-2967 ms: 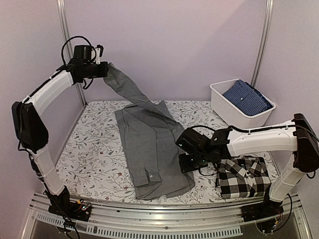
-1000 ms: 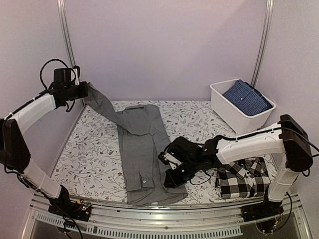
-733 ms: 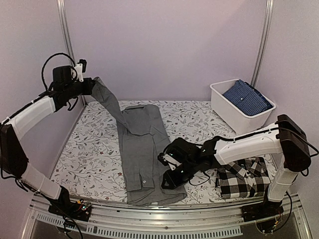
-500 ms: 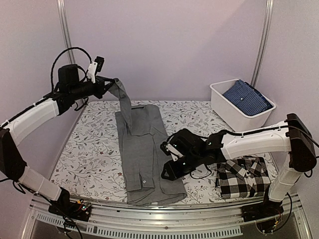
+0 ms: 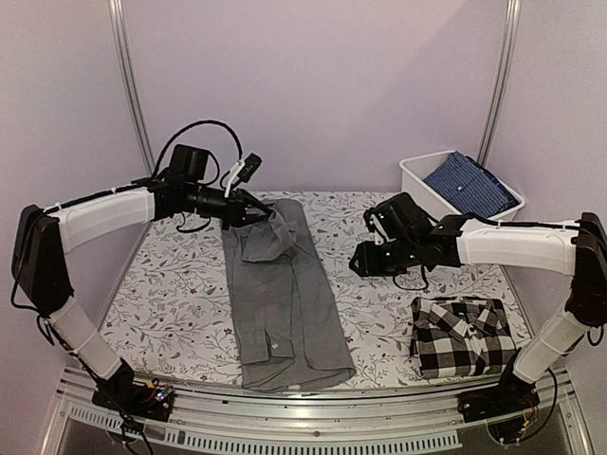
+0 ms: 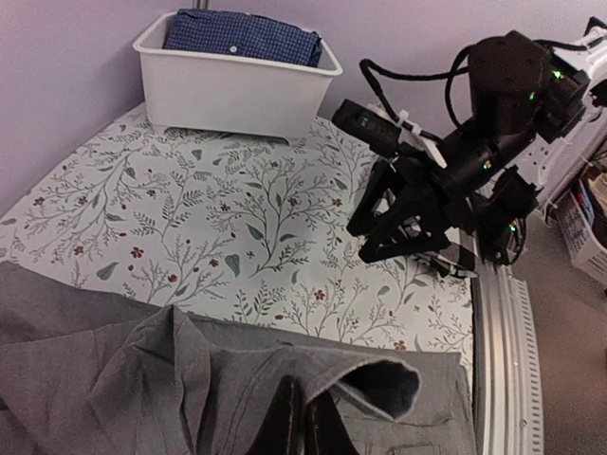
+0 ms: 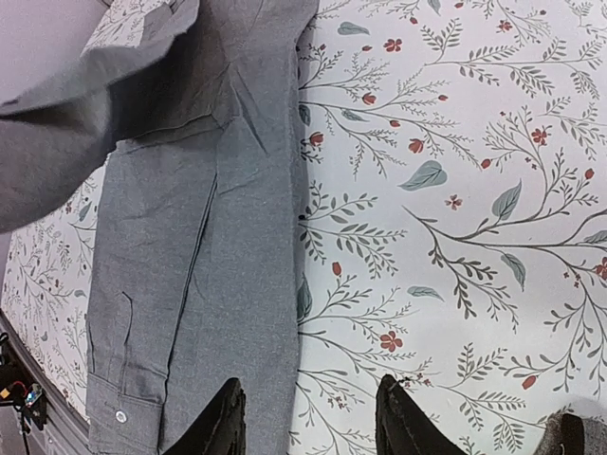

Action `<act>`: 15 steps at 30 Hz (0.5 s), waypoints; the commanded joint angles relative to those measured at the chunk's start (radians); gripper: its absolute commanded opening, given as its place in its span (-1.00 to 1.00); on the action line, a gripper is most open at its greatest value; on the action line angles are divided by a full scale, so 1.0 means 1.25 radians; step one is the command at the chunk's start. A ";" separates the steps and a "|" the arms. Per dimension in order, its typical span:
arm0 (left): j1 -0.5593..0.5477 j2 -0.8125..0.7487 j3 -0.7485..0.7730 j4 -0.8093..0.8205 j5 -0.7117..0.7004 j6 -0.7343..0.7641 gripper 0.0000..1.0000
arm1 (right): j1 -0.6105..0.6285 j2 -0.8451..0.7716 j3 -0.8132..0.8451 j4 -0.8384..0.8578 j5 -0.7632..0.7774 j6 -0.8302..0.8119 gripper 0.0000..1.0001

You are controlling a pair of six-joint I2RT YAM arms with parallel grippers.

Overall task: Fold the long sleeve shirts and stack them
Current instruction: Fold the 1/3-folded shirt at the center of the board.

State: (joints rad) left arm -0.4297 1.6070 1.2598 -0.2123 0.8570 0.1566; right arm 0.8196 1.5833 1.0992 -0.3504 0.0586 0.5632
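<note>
Lilac walls close round a flower-printed table (image 5: 180, 303). At its far right corner we see a white bin (image 5: 438, 216) with a blue shirt (image 5: 471, 185) inside, its lower part hidden by the bin's sides. The checked shirt (image 5: 463, 336) lies folded at the near right corner. The grey shirt (image 5: 285, 294) runs lengthwise left of centre, hem at the near edge. The left claw (image 5: 258, 213) is clenched on a raised fold at its far end, and cloth swallows the fingertips. The right claw (image 7: 311, 417) hangs half open over the table between grey shirt and bin, holding nothing.
</note>
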 commanded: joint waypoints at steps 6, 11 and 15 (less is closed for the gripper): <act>-0.112 0.119 0.033 -0.159 0.021 0.028 -0.85 | -0.013 0.004 -0.013 0.014 -0.002 -0.015 -0.07; -0.151 0.147 0.039 -0.167 -0.021 0.026 -0.74 | -0.013 0.011 -0.017 0.020 -0.010 -0.013 -0.07; -0.173 0.153 0.040 -0.181 -0.051 0.038 -0.41 | -0.012 0.011 -0.022 0.028 -0.018 -0.011 -0.07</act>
State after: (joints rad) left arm -0.6132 1.7840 1.2823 -0.4107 0.8402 0.1886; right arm 0.8101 1.5871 1.0912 -0.3462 0.0471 0.5560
